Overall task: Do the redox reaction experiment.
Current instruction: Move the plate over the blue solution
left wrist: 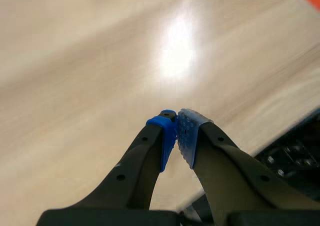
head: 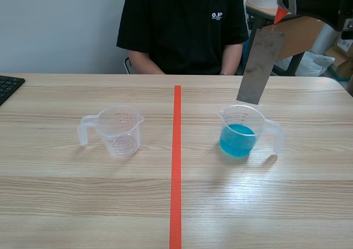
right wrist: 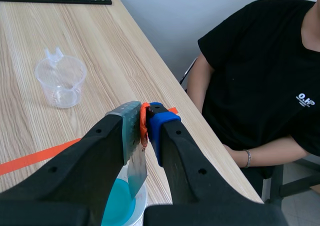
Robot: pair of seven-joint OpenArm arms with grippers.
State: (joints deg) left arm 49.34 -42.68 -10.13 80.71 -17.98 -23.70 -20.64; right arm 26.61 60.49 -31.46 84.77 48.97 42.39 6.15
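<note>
The right gripper (right wrist: pixel 145 120) is pinching the orange tab at the top of a grey metal strip (head: pixel 260 67) between its jaws. The strip is hanging down over the cup of blue liquid (head: pixel 238 134) below them. The left gripper (left wrist: pixel 176 132) is pressing its jaws together on nothing.

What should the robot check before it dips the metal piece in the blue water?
1. Is the right pincer shut on the metal strip's orange tab? ok.
2. Is the strip's lower end over the cup of blue liquid? ok.
3. Is the strip hanging straight? not ok, it tilts.
4. Is the cup upright? ok.
5. Is the left pincer shut and away from the cup? ok.
6. Are the person's hands clear? ok, they are behind the table.
</note>
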